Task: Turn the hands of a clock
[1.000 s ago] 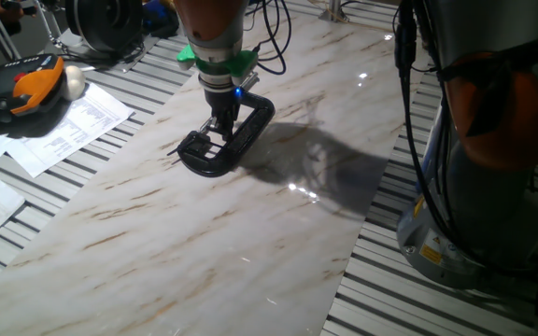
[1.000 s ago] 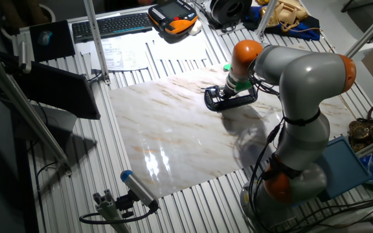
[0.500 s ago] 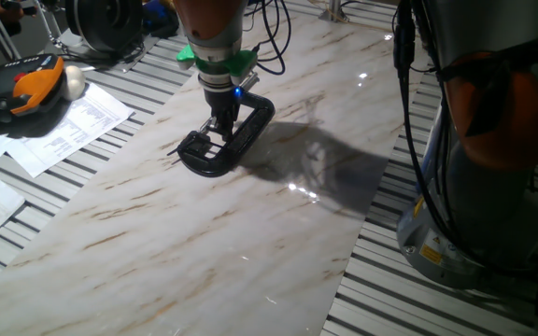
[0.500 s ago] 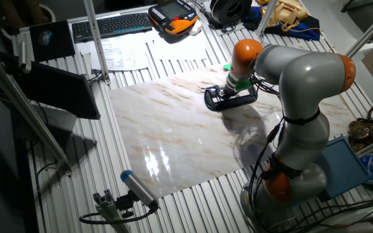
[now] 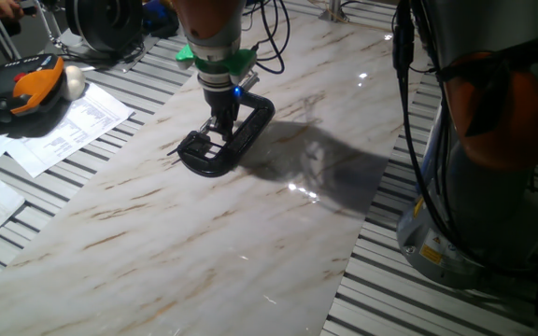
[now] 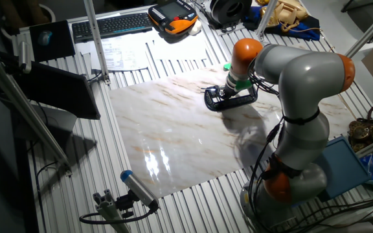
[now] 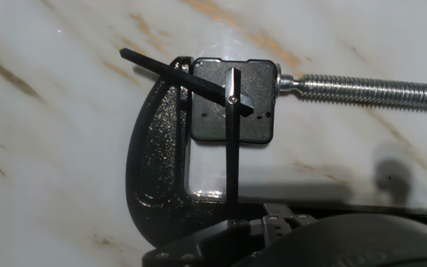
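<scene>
The clock movement (image 7: 232,101), a small black square block, sits pinched in the jaw of the black C-clamp (image 7: 150,178), its silver screw (image 7: 362,90) pressing from the side. Two thin black hands (image 7: 232,141) fan out from the hub: one over the clamp's curved spine, one along toward the camera. They look light, springy and easily bent, so a nudge near the hub seems safest. The pincer (image 5: 220,124) hangs right above the clamp on the marble counter (image 5: 250,233); its tips are hidden, probably near a hand, and whether it is open or shut cannot be told.
</scene>
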